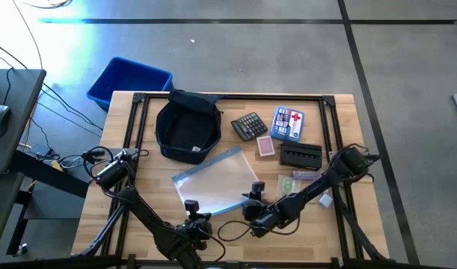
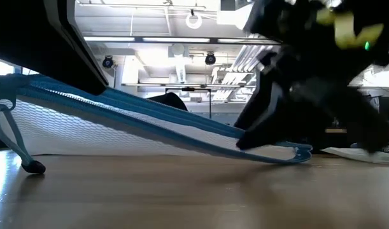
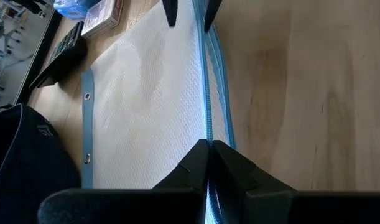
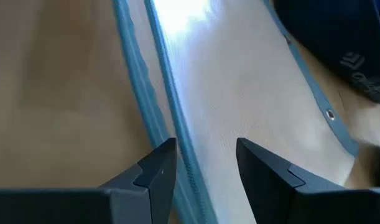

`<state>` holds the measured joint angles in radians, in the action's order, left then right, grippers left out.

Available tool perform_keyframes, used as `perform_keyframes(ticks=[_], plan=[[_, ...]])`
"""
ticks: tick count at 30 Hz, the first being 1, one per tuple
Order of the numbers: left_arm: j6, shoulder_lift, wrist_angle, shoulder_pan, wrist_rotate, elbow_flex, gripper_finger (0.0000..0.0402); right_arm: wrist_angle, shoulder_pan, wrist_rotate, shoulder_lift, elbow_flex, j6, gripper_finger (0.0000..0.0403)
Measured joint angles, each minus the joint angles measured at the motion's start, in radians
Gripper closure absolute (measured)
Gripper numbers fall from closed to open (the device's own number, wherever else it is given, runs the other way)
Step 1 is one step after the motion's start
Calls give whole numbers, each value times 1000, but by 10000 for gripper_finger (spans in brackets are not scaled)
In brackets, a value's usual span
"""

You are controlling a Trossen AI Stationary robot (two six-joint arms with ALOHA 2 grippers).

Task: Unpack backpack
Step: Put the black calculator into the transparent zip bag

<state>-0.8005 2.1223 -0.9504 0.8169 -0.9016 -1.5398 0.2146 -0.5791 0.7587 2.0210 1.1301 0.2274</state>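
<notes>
The dark navy backpack sits open on its base at the table's far left-middle, untouched; its edge shows in the left wrist view. A clear zip pouch with blue trim lies in front of it. My left gripper is shut on the pouch's near-left end. My right gripper is open at the pouch's near-right end. Its fingers stand either side of the blue zipper edge, and I cannot tell whether they touch it. My left gripper pinches the pouch's blue zipper edge between its two fingers, which point along the zipper. The held end is raised off the table. The pouch slopes down to its other end, which rests on the wood.
On the table's right half lie a calculator, a first-aid box, a card deck, a black case and small packets. A blue bin stands beyond the far left corner. Bare wood shows along the near edge.
</notes>
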Motion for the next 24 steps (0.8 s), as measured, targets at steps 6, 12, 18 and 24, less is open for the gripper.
perform_keyframes(ticks=[6, 12, 18, 24], plan=[[0, 0, 9, 1, -8, 0, 402, -6, 49, 18, 18, 1, 169, 307], [91, 0, 69, 1, -13, 0, 378, 7, 57, 16, 18, 84, 139, 393], [205, -1, 179, -5, -52, 0, 302, 60, 57, 54, 17, 191, 144, 402], [293, 3, 207, -48, -102, 5, 240, 60, 55, 54, 17, 211, 154, 403]])
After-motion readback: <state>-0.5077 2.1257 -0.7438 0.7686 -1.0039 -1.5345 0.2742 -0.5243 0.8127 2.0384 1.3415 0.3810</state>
